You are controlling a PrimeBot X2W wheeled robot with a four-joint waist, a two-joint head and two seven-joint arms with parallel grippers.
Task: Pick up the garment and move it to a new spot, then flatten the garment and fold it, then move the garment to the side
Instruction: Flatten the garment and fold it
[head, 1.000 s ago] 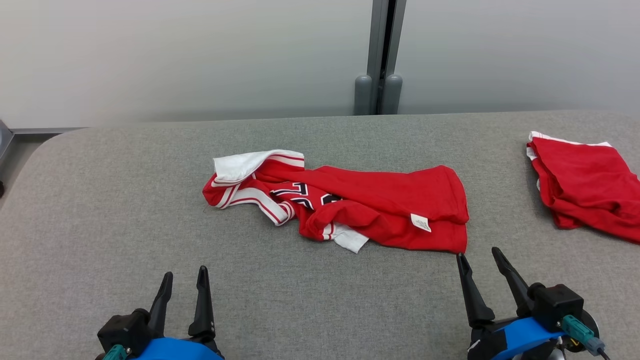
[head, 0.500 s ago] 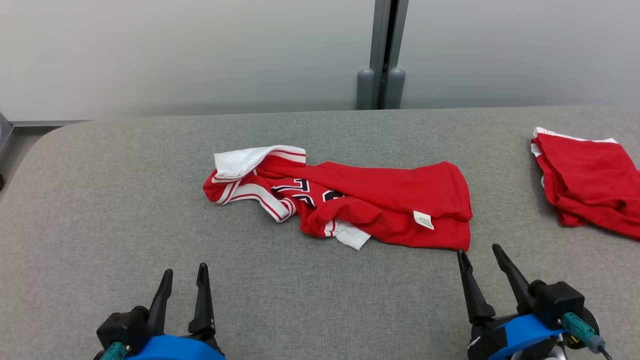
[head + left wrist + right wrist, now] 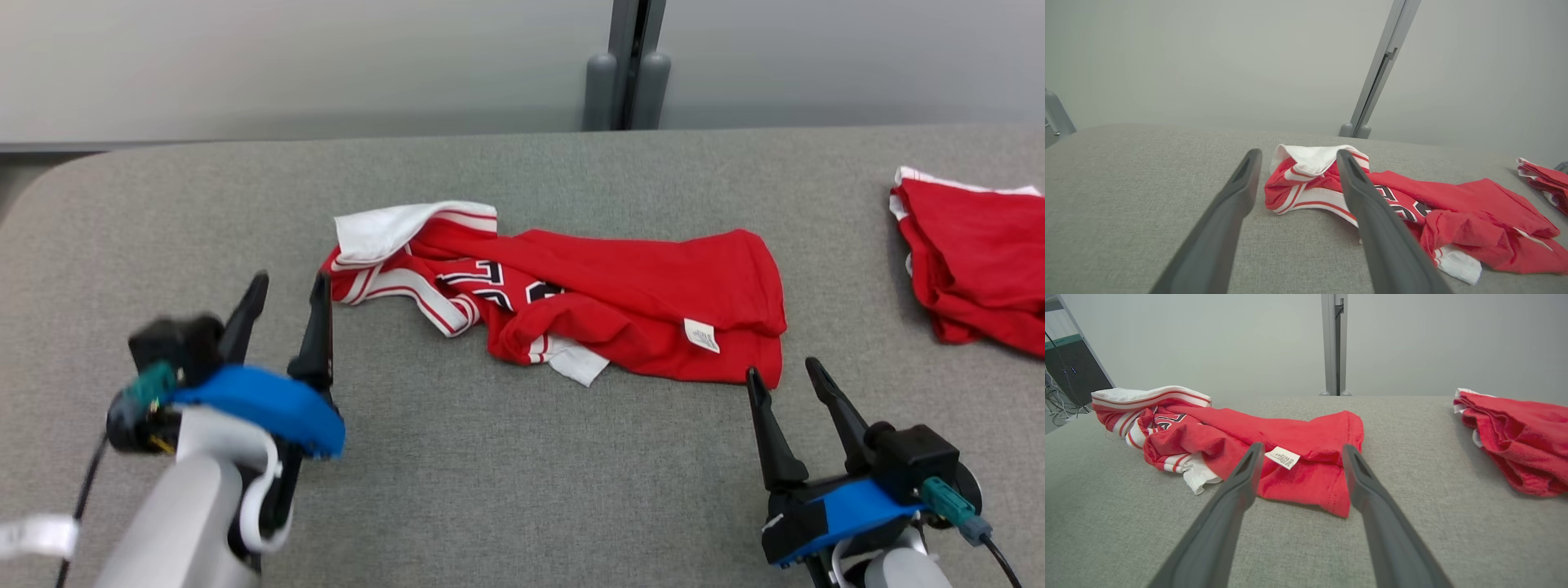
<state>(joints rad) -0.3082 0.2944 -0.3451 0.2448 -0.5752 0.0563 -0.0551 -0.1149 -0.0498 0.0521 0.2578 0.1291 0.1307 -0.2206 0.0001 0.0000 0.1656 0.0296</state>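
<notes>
A crumpled red garment [image 3: 620, 302] with white striped trim and a white label lies in the middle of the grey padded table [image 3: 490, 474]. My left gripper [image 3: 290, 279] is open, raised just left of the garment's white-trimmed end [image 3: 1310, 163], touching nothing. In the left wrist view that gripper [image 3: 1296, 153] points at this end. My right gripper [image 3: 780, 367] is open too, its tips just short of the garment's near right corner [image 3: 1327, 494]. The right wrist view has the gripper [image 3: 1300, 447] framing that corner, with the label [image 3: 1283, 457] between the fingers.
A second red garment [image 3: 980, 269] lies folded at the table's right edge, also in the right wrist view [image 3: 1519, 433]. A grey post [image 3: 627, 65] stands against the pale wall behind the table. The table's left corner [image 3: 49, 171] is rounded.
My left arm has risen and moved forward toward the garment's left end. The right gripper has edged closer to the near right corner. The camera has tilted down.
</notes>
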